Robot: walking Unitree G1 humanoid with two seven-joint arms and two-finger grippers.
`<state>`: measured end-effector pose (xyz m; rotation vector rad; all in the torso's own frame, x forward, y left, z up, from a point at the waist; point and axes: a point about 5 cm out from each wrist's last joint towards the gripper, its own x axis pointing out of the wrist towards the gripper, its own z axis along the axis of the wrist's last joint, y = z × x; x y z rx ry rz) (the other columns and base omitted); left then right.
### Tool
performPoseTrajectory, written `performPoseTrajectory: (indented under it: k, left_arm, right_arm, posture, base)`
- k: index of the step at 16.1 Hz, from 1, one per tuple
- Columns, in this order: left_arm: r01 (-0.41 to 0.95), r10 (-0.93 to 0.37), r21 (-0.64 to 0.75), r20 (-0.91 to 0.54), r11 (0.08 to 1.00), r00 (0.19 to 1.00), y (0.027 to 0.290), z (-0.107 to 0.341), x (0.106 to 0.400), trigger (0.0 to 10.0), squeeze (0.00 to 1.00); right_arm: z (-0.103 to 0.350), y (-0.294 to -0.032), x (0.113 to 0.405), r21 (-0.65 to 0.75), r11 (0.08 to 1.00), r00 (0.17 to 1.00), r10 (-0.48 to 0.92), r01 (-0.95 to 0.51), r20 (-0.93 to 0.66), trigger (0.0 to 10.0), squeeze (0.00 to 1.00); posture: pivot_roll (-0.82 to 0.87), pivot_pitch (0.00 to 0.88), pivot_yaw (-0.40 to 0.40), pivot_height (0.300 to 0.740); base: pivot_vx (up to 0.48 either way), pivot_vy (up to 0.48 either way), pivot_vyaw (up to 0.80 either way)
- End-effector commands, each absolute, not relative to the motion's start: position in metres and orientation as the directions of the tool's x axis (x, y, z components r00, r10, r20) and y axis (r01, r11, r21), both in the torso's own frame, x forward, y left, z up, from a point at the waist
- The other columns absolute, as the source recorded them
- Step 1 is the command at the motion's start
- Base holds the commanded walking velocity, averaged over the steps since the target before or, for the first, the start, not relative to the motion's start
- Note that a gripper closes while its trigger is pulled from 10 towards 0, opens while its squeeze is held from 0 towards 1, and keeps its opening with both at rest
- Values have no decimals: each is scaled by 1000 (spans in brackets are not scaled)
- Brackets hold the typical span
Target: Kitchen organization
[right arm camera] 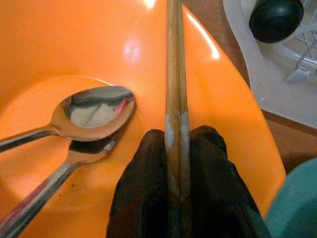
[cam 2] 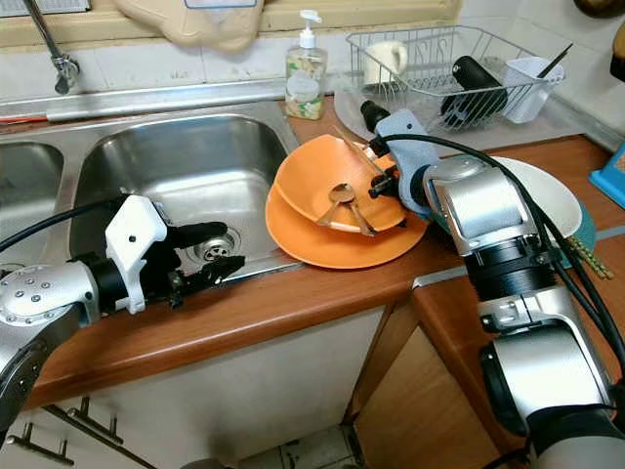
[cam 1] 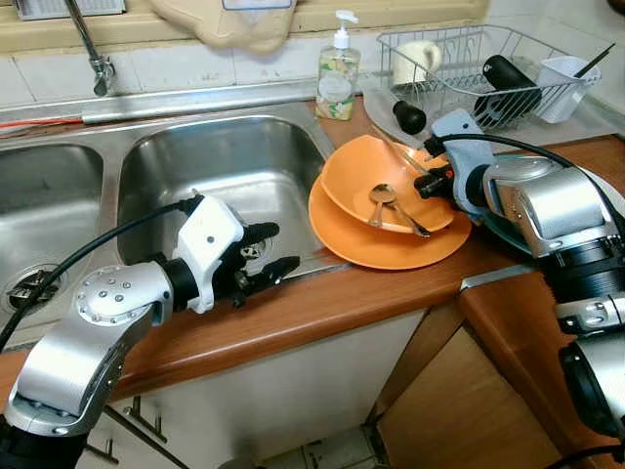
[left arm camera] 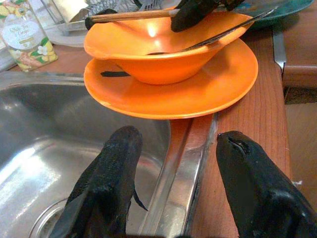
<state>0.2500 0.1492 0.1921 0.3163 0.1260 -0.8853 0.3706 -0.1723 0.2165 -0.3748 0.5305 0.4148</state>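
Left hand (cam 1: 266, 256) hovers over the sink's (cam 1: 225, 176) near rim, black fingers spread apart, pointing right toward the plate (cam 1: 391, 249). On the right, the right hand (cam 1: 435, 178) reaches in over the orange bowl (cam 1: 352, 176), which sits on that orange plate on the wooden counter (cam 1: 322, 303); the hand sits at the near end of thin chopsticks (cam 1: 391, 147) that slant across the bowl's far rim. Two spoons (cam 1: 386, 200) lie inside the bowl. Far back, a soap bottle (cam 1: 338, 68) stands beside the sink, with a wire rack (cam 1: 459, 59) to its right carrying a cup (cam 1: 418, 59) and a white holder (cam 1: 566, 88). The tap (cam 1: 93, 49) hangs at the far left.
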Motion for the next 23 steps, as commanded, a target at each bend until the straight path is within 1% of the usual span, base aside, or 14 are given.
performPoseTrajectory:
  k: [1,6,7,10,11,12,13,14,15,16,18,20,22,23]
  left_arm:
    - [785,-754,242,-225,570,617,147,199,250,10000,0]
    - [774,-758,213,-169,596,630,146,206,254,10000,0]
    - [771,-758,198,-152,606,635,145,208,255,10000,0]
    - [773,-775,85,-13,628,631,140,221,259,10000,0]
    - [777,-779,66,11,626,627,139,223,260,10000,600]
    - [785,-785,32,58,619,617,136,228,262,10000,1000]
    - [789,-787,13,89,614,611,132,230,263,10000,1000]
    - [789,-784,1,108,615,611,131,232,264,10000,588]
    - [797,-786,-40,146,603,601,128,235,264,10000,0]
    - [809,-788,-92,187,581,587,125,239,264,10000,0]
    - [831,-796,-168,241,530,556,122,243,261,10000,0]
    - [857,-799,-289,325,426,506,120,244,252,10000,0]
    - [860,-791,-340,361,380,493,119,243,249,10000,0]
    - [851,-785,-380,367,363,499,118,239,249,2275,0]
  right_arm:
    - [221,-169,373,-244,843,786,289,-479,-547,0,0]
    - [231,-170,375,-246,846,813,313,-474,-491,0,0]
    - [237,-169,374,-232,847,820,336,-478,-463,0,0]
    - [263,-159,359,-118,846,831,468,-519,-302,0,0]
    - [265,-157,355,-105,845,831,480,-524,-280,0,0]
    - [269,-154,347,-83,839,830,509,-538,-230,0,0]
    - [270,-151,340,-74,831,826,532,-552,-186,0,0]
    - [270,-150,334,-77,825,825,544,-559,-154,0,0]
    - [271,-148,327,-85,812,816,568,-577,-109,0,0]
    - [271,-145,319,-94,796,802,592,-598,-82,0,0]
    - [270,-130,297,-103,725,731,680,-681,-46,0,0]
    - [261,-111,273,-85,671,676,737,-736,-32,0,0]
    - [253,-104,266,-70,654,658,752,-753,-40,0,0]
    - [244,-95,262,-82,629,633,772,-773,-53,0,0]
  posture:
    - [0,0,3,740]
    - [0,0,9,740]
    - [0,0,9,740]
    - [-11,0,31,740]
    - [-12,0,33,740]
    - [-15,0,38,740]
    - [-15,0,39,740]
    - [-15,0,43,740]
    - [-13,0,41,740]
    - [-12,0,39,740]
    - [-13,0,37,740]
    - [-20,0,37,740]
    - [-21,0,37,740]
    - [-19,0,38,740]
  base:
    - [0,0,0]
    - [0,0,0]
    - [0,0,0]
    - [0,0,0]
    - [0,0,0]
    - [0,0,0]
    - [0,0,0]
    - [0,0,0]
    - [0,0,0]
    - [0,0,0]
    - [0,0,0]
    - [0,0,0]
    - [0,0,0]
    - [0,0,0]
